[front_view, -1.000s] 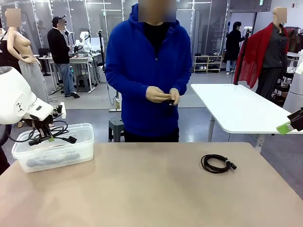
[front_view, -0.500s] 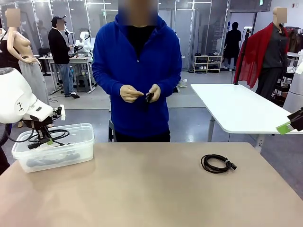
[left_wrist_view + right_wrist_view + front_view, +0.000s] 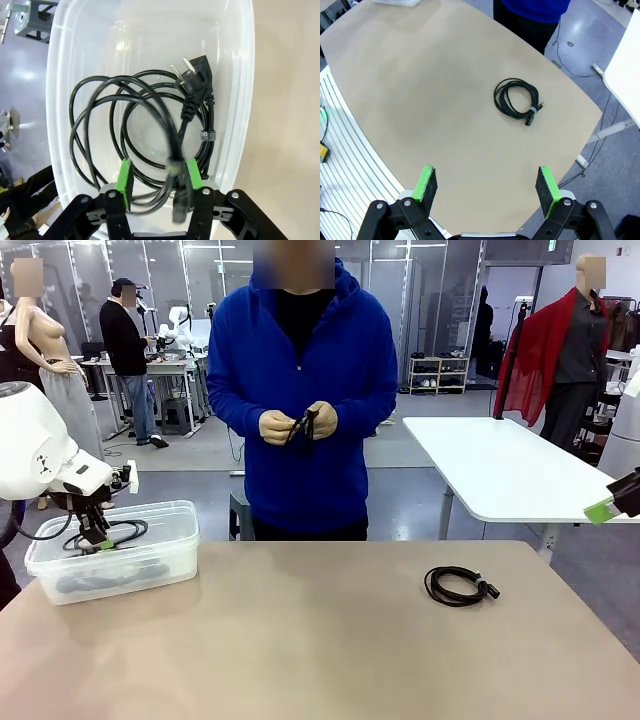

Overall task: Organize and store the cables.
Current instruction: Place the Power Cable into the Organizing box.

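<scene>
Now left hand [image 3: 157, 172] open, cable [image 3: 197, 75] no longer aloft but in bin [image 3: 245, 100]; right hand [image 3: 486, 180] open.

Robotics lab, beige worktable [image 3: 500, 475], glass partitions [image 3: 75, 285]

Soft, bright light is coming down from above. The table [image 3: 330, 640] is showing only faint shadows. The clear box [image 3: 240, 75] is shining with pale white glare. One bit of the cable [image 3: 186, 107] beside the left hand [image 3: 158, 175] is looking smeared. Wrist pictures are bending at the edges.
</scene>
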You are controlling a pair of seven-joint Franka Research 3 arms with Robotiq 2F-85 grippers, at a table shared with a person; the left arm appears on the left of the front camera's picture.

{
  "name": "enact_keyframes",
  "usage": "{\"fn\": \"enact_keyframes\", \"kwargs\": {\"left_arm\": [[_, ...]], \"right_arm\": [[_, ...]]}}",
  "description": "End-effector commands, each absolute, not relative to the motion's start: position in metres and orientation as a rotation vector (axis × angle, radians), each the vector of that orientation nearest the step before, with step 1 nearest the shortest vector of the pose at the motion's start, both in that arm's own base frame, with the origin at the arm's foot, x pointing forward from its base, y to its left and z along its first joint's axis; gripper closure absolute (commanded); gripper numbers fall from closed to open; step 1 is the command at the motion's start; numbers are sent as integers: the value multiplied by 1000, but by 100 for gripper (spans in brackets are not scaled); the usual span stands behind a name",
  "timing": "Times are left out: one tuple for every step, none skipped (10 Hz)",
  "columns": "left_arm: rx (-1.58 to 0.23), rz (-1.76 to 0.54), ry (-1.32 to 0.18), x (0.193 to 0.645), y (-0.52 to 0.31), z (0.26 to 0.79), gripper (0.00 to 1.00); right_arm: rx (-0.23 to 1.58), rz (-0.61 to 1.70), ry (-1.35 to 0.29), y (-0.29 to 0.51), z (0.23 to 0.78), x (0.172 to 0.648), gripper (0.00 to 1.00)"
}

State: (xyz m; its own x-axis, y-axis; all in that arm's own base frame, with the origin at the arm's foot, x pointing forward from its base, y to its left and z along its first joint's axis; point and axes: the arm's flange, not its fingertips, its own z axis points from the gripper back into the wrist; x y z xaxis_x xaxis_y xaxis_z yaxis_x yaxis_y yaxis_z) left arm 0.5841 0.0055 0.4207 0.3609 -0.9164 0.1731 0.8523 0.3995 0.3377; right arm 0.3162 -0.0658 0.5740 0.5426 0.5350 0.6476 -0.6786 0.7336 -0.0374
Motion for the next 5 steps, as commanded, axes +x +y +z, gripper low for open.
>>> {"fn": "enact_keyframes", "kwargs": {"left_arm": [[176,-1171,-358,584,12,431,31],[159,-1170,-349,582,14,434,34],[154,-1159,-338,580,17,437,20],[142,-1162,-352,578,20,441,22],[137,-1163,-354,576,24,445,7]], "right_arm": [[233,732,-688,-68,573,316,0],[233,732,-688,-68,573,316,0],[233,732,-688,-68,573,316,0],[233,732,-688,-68,573,316,0],[233,732,-688,-68,573,316,0]]}}
